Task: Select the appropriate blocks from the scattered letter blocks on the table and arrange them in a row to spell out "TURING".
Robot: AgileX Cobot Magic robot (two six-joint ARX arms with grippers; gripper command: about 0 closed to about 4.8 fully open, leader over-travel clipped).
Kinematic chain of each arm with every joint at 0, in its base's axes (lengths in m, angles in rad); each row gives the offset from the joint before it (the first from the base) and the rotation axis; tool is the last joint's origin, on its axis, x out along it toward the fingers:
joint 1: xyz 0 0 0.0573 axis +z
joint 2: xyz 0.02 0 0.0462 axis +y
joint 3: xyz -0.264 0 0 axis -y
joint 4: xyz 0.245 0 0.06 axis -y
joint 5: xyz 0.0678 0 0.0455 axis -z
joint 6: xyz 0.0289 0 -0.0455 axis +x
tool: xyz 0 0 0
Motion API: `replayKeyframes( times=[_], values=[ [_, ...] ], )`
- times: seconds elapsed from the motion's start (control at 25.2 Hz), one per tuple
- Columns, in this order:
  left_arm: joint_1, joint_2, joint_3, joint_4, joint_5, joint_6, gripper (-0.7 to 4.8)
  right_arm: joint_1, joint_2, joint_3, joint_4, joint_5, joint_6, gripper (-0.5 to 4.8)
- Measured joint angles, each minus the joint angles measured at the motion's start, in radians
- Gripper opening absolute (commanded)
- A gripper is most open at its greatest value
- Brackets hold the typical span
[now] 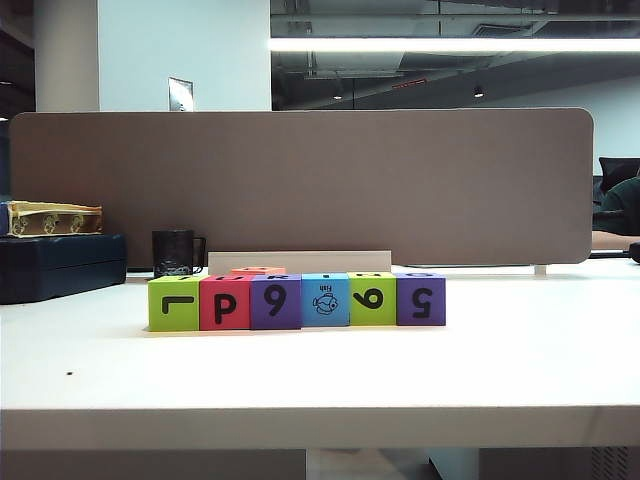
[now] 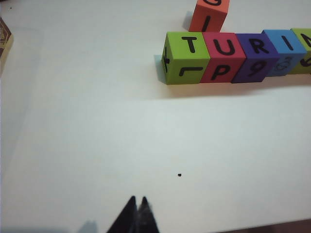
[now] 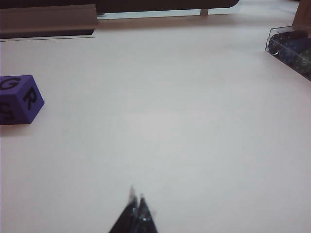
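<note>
Six letter blocks stand side by side in a row on the table: lime green, red, purple, light blue with a fish, lime green, purple. In the left wrist view their tops read T, U, R, I. An orange-red block sits just behind the row. The right wrist view shows the end purple block with G on top. My left gripper and right gripper are both shut, empty, well short of the blocks. Neither shows in the exterior view.
A black mug and a dark case with a yellow book stand at the back left. The brown-grey partition closes the far side. A clear box of dark pieces lies far right. A tiny dark speck marks the tabletop.
</note>
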Motion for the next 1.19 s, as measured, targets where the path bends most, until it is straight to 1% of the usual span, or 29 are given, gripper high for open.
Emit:
replayKeyframes(
  times=[0.51, 0.55, 0.59, 0.63, 0.67, 0.75, 0.79, 0.83, 0.87, 0.95, 1.11, 1.19],
  values=[
    [0.0, 0.0, 0.0, 0.0, 0.0, 0.0, -0.05, 0.0, 0.0, 0.0, 0.0, 0.0, 0.0, -0.01],
    [0.0, 0.0, 0.0, 0.0, -0.001, 0.019, -0.05, 0.0, 0.0, 0.0, 0.0, 0.0, 0.0, -0.01],
    [0.0, 0.0, 0.0, 0.0, -0.008, 0.056, -0.05, 0.0, 0.0, 0.0, 0.0, 0.0, 0.0, 0.0],
    [0.001, 0.0, 0.0, 0.0, -0.032, 0.106, -0.05, 0.0, 0.0, 0.0, 0.0, 0.0, 0.0, -0.01],
    [0.004, 0.0, 0.0, 0.002, -0.055, 0.134, -0.05, 0.0, 0.0, 0.0, 0.0, 0.0, 0.0, -0.01],
    [0.079, -0.011, 0.0, 0.012, -0.082, 0.161, -0.05, 0.0, 0.0, 0.0, 0.0, 0.0, 0.0, -0.01],
    [0.147, -0.024, 0.0, 0.016, -0.09, 0.162, -0.05, 0.0, 0.0, 0.0, 0.0, 0.0, 0.0, -0.01],
    [0.185, -0.032, 0.0, 0.017, -0.094, 0.163, -0.05, 0.0, 0.0, 0.0, 0.0, 0.0, 0.0, -0.01],
    [0.258, -0.045, -0.006, 0.029, -0.087, 0.163, -0.05, 0.0, 0.0, 0.0, 0.0, 0.0, 0.0, -0.01],
    [0.366, -0.09, -0.059, 0.116, -0.089, 0.148, -0.05, 0.0, 0.0, 0.0, 0.0, 0.0, 0.0, -0.01],
    [0.443, -0.176, -0.153, 0.218, -0.077, 0.134, -0.05, 0.0, 0.0, 0.0, 0.0, 0.0, 0.0, -0.01],
    [0.455, -0.216, -0.191, 0.249, -0.061, 0.13, -0.05, 0.0, 0.0, 0.0, 0.0, 0.0, 0.0, -0.01]
  ],
)
